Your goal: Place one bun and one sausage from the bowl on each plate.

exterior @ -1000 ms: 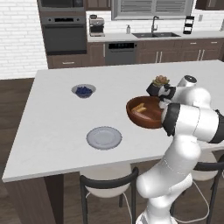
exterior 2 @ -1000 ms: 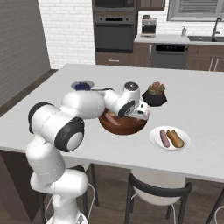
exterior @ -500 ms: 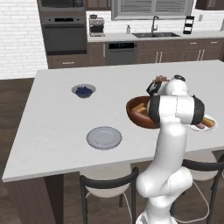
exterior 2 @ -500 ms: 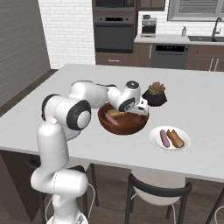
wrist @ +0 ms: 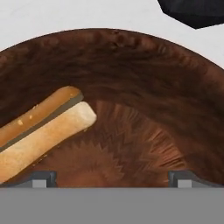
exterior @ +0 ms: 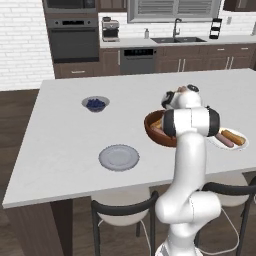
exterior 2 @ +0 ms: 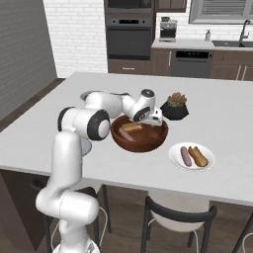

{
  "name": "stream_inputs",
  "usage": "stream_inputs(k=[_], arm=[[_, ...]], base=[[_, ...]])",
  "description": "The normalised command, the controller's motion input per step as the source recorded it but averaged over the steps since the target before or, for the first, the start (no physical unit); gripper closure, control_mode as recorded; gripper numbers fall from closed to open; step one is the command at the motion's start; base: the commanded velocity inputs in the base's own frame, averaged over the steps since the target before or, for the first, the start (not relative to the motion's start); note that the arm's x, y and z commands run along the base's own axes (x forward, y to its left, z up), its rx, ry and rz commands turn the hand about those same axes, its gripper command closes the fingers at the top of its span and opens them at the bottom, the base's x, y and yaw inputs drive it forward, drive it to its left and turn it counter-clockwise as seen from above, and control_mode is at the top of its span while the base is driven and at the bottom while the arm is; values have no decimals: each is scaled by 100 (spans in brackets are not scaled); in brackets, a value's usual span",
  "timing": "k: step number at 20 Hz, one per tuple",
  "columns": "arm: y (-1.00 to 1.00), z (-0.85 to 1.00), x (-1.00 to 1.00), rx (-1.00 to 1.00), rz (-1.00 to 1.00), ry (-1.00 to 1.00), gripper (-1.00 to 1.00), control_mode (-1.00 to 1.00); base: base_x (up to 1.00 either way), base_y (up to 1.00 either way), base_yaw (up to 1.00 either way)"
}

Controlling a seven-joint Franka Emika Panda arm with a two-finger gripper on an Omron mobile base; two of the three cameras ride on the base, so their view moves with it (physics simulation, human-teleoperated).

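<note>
- Reddish-brown wood forms the bowl in the left base view, on the counter partly behind the white arm. The pale grey-blue plate lies to its left, near the front edge. The white plate, right of the arm, carries a bun and a sausage side by side.
- Right base view: the gripper hangs over the bowl's far rim. In the bowl lie a tan bun and a pinkish sausage, both running roughly left to right. On the white plate to the right, the other two lie with their long axes running near to far.
- Hand view: the bun shows a toasted orange-brown top and pale cut side, its long axis slanting from lower left to upper right. The finger tips stand spread wide, pinching nothing.
</note>
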Motion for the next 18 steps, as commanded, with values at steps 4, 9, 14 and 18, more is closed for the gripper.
stream_inputs(k=[4, 9, 14, 18], arm=[[69, 0, -64, -4, 25, 5, -100, -100], [51, -22, -39, -2, 26, 1, -100, -100], [18, -25, 2, 0, 24, 0, -100, -100], [3, -22, 6, 0, 17, 0, -100, -100]], base=[[0, 0, 0], [0, 0, 0], [0, 0, 0], [0, 0, 0]])
